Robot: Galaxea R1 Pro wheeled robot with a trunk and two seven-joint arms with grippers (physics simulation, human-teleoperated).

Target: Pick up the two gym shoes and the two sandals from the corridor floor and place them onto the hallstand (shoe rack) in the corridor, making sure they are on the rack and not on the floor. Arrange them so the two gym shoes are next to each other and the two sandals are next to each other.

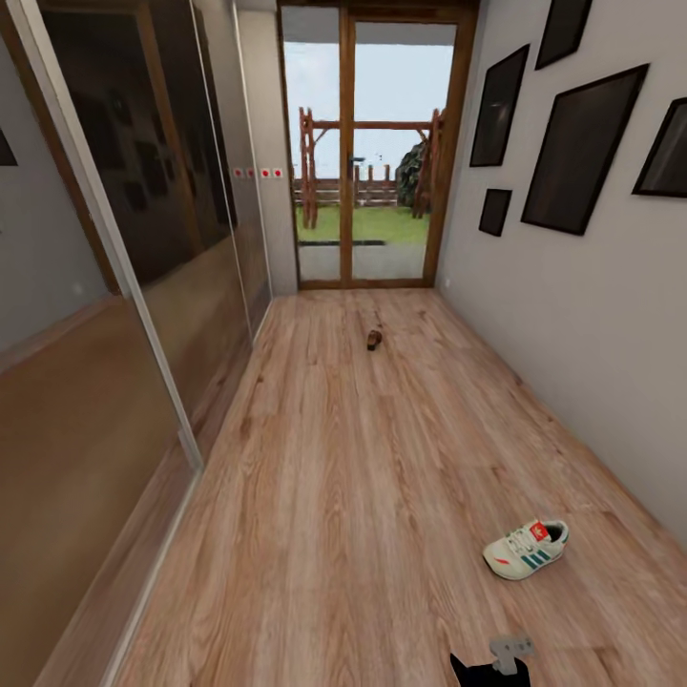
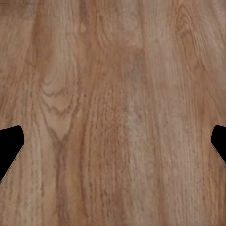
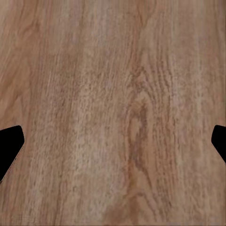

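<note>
While both wrist cams are given just corridor floor [image 2: 113,94], w/ left gripper [image 2: 113,150] & right gripper [image 3: 113,150] spread, gym shoe [image 1: 526,548] & far sandal [image 1: 374,339] are seen by head cam.

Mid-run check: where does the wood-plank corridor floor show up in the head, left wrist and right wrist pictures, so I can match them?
Head view: the corridor floor runs from the bottom edge up to the glass door, bearing a gym shoe and a sandal.
Left wrist view: bare planks between the two dark fingertips.
Right wrist view: bare planks likewise.
Shared landmark: the wood grain itself.
</note>
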